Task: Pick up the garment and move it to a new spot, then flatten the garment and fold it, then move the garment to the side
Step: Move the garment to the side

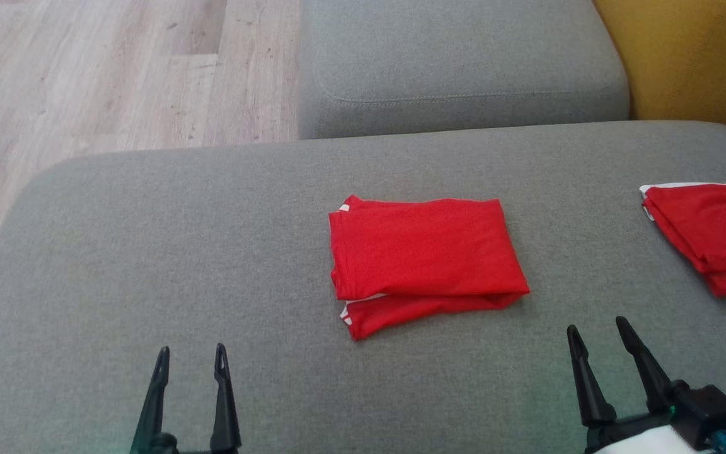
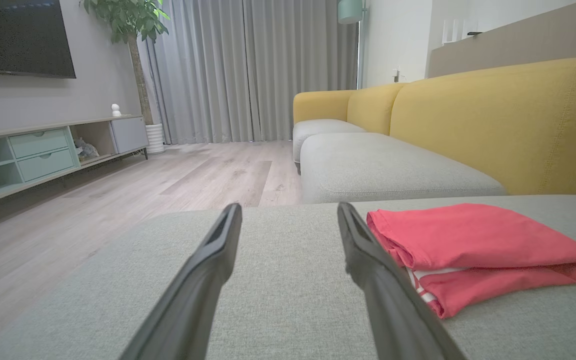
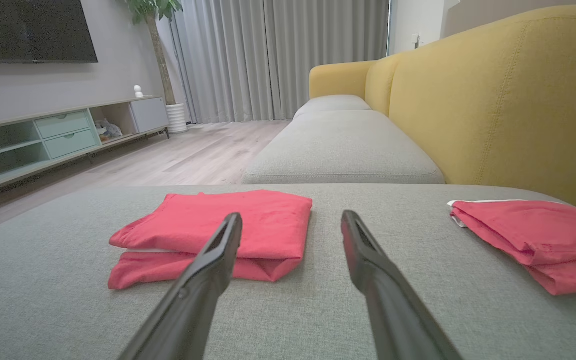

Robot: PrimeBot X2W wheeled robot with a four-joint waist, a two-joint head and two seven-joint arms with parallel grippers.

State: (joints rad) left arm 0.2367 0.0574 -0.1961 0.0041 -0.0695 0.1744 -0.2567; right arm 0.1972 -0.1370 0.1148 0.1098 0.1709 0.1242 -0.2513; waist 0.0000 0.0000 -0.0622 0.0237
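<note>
On the grey cushion (image 1: 149, 252), ahead of both arms, lies the garment (image 1: 423, 258): red, folded into a neat slab, flat on the fabric with nothing touching it. Your left gripper (image 1: 191, 356) and right gripper (image 1: 596, 328) hover low at the near side, fingers spread wide and empty.

The garment sits between them but right of centre, so the right gripper looks the nearer. From it, the garment lies forward and to the left, with the near right corner close by. From the left gripper it lies forward and to the right, farther off. Its long axis appears to run across you, left to right, and a lower layer peeks out along the near edge.

A second garment (image 1: 713, 233) lies well apart on the right, cut off by the head view's edge. You cannot tell how many layers sit under the top fold. In each wrist view a finger covers part of the garment's near edge.
</note>
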